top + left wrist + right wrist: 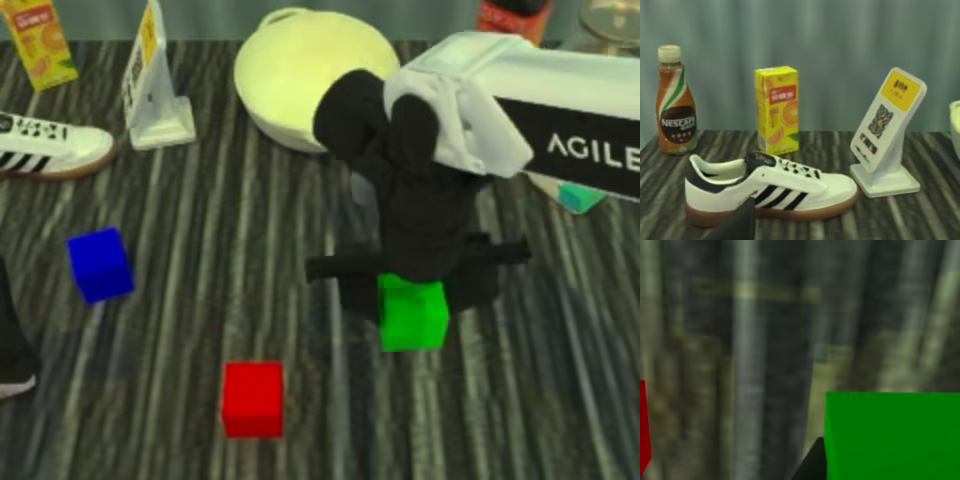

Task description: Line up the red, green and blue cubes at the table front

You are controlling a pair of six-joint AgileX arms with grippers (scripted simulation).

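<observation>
My right gripper [405, 275] reaches down from the right over the middle of the striped table [200, 300] and is shut on the green cube [413, 313]. In the right wrist view the green cube [892, 435] fills the lower corner, with one dark finger [810, 465] flat against its side. The red cube [252, 399] rests near the front edge, left of the green one, and shows as a sliver [644, 425] in the right wrist view. The blue cube [100, 264] lies farther left and back. My left arm [12, 350] stays parked at the left edge, its gripper open.
At the back stand a cream bowl [300, 70], a white QR stand [155, 85], a juice carton [40, 40] and a white shoe [50, 145]. A brown bottle [675, 100] shows in the left wrist view. A white and teal eraser [575, 195] lies under my right arm.
</observation>
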